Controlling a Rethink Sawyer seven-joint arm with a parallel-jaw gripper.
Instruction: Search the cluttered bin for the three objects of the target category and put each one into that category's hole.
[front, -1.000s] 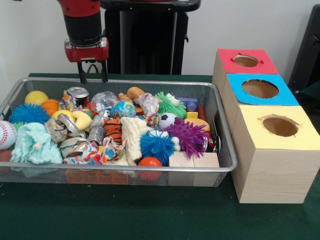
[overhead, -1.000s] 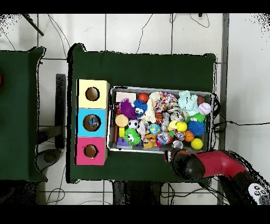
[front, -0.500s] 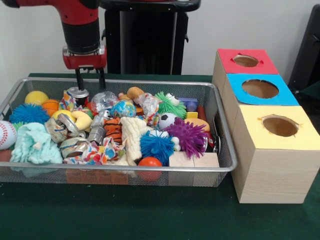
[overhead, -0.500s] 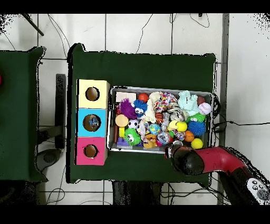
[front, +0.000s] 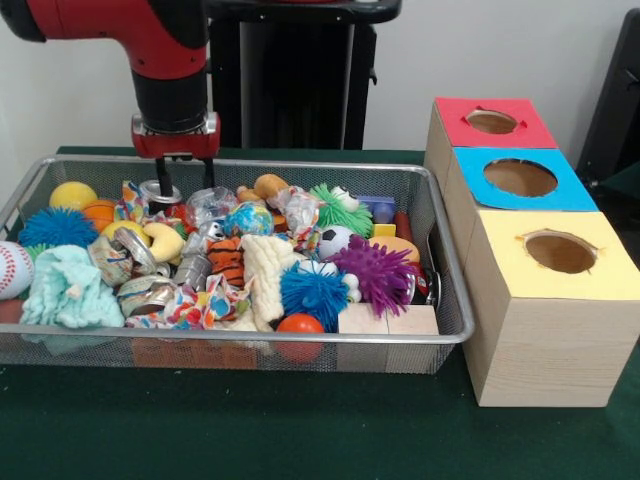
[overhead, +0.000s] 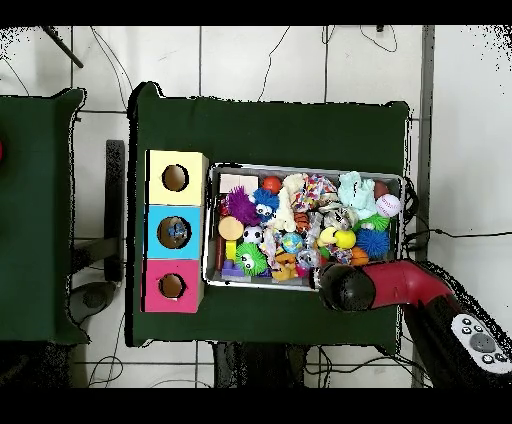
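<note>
Landmark: I place everything against the bin, a wire mesh tray on the green table

Gripper: I read it as parted, one finger at the can's open top, the other right of the can, low at the bin's far left corner; no squeeze visible yet, so I count the can as not held

Can: silver, upright, open top up, just inside the bin's far wall, wedged between a crinkled wrapper and a patterned cloth; I judge it one of the three targets, though the task names no category

Other cans: two more crushed ones lie toward the bin's left middle, half buried

Holes: red, blue and yellow boxes stand just right of the bin; I cannot tell which takes cans

Risk, grip: round smooth wall, may slip or twist out if I close off centre

Risk, snag: a finger may pinch the cloth or wrapper too, dragging clutter out on the lift

Risk, collision: the far bin wall is close behind; a drift that way would strike mesh

Risk, spill: neighbours such as the yellow ring may shift and bury the other cans deeper
</note>
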